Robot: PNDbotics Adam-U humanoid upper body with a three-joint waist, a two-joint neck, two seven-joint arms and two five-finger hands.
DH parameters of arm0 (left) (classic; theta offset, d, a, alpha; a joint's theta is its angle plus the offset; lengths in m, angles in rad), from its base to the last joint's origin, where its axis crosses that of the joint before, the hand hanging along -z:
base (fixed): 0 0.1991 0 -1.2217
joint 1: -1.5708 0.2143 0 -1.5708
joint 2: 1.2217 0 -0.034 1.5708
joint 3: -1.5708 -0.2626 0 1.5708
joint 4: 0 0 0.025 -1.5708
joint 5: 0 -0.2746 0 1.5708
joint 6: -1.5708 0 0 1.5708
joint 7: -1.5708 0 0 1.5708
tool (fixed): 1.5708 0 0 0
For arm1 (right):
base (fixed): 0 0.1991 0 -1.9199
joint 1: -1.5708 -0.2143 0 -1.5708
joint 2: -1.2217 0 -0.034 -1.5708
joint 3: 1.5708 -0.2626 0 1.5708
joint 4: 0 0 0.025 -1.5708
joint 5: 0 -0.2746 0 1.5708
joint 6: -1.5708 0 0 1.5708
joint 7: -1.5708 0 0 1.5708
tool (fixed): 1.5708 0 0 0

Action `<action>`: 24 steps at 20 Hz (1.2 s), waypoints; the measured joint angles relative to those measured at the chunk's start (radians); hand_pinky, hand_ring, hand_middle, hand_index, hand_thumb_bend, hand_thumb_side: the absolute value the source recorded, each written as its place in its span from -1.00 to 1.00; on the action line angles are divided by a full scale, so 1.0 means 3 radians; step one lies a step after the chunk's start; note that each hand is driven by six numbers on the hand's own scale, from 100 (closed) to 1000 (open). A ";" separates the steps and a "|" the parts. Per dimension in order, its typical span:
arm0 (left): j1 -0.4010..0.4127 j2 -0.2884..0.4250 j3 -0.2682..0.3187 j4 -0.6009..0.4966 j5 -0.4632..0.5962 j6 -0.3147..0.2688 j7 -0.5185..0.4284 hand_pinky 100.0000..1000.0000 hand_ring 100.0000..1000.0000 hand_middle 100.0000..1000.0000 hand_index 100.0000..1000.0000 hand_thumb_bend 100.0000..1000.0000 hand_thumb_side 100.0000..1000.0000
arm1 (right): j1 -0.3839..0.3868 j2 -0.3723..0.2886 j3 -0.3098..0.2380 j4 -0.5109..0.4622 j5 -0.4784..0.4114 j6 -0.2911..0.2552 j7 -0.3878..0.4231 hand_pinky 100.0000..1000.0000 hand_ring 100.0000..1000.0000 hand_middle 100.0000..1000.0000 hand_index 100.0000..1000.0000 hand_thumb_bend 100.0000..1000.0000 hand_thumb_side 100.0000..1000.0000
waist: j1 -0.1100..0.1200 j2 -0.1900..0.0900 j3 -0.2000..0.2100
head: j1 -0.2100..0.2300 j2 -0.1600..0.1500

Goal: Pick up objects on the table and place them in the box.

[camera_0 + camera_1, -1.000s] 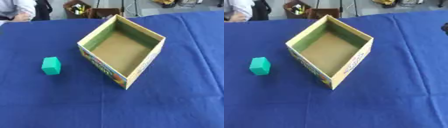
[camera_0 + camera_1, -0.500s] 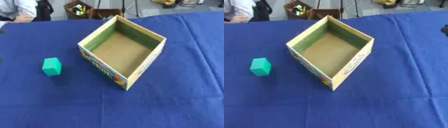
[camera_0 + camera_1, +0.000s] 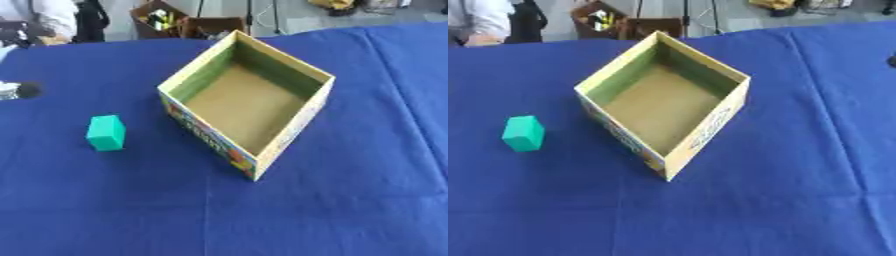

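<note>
A small green block lies on the blue tablecloth, to the left of the box and apart from it. The open cardboard box stands in the middle, turned corner-on, with a yellow rim, green inner walls and a bare brown floor; nothing lies inside. A dark and silver bit of my left hand shows at the left edge, well up and left of the block. A dark bit of my right hand shows at the right edge, far from the box. Neither hand touches anything.
The blue cloth covers the whole table. Beyond its far edge stand a brown carton of odds and ends and stand legs. A person in a white sleeve sits at the far left corner.
A part of my left hand has come into the left eye view at the left edge. The block and the box have not moved.
</note>
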State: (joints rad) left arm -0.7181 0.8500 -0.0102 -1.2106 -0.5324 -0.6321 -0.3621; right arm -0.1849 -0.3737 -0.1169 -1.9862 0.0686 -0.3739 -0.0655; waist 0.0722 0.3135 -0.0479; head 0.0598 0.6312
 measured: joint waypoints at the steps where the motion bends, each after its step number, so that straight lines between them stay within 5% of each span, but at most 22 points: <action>1: -0.0008 -0.0008 -0.0007 0.0007 0.0001 -0.0002 -0.0008 0.46 0.58 0.74 1.00 0.29 1.00 | -0.0001 0.0000 0.0000 0.0000 0.0000 0.0002 0.0001 0.85 0.79 0.42 0.68 -1.00 0.64 | 0.0000 0.0000 0.0000 | 0.0000 0.0000; 8: -0.0013 -0.0023 -0.0034 0.0051 -0.0032 -0.0008 -0.0036 0.46 0.59 0.74 1.00 0.42 1.00 | -0.0005 0.0000 0.0000 0.0000 -0.0013 0.0006 0.0005 0.85 0.79 0.42 0.68 -1.00 0.64 | 0.0000 0.0001 -0.0003 | -0.0001 -0.0007; 13: -0.0054 -0.0024 -0.0070 0.0195 -0.0172 0.0032 -0.0134 0.50 0.65 0.74 1.00 0.48 0.63 | -0.0032 0.0000 0.0001 0.0000 -0.0014 0.0016 0.0015 0.86 0.79 0.42 0.68 -1.00 0.64 | 0.0010 0.0027 -0.0029 | 0.0001 -0.0028; 24: -0.0182 -0.0143 -0.0115 0.0520 -0.0698 0.0130 -0.0473 0.56 0.74 0.80 1.00 0.59 0.49 | -0.0060 0.0004 0.0002 0.0000 -0.0014 0.0027 0.0024 0.86 0.79 0.42 0.68 -1.00 0.64 | 0.0042 0.0069 -0.0086 | -0.0008 -0.0063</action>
State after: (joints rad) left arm -0.7726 0.8070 -0.0446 -1.0546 -0.7419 -0.5931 -0.5041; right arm -0.2029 -0.3726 -0.1164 -1.9862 0.0645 -0.3659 -0.0582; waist 0.0846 0.3342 -0.0737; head 0.0574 0.6122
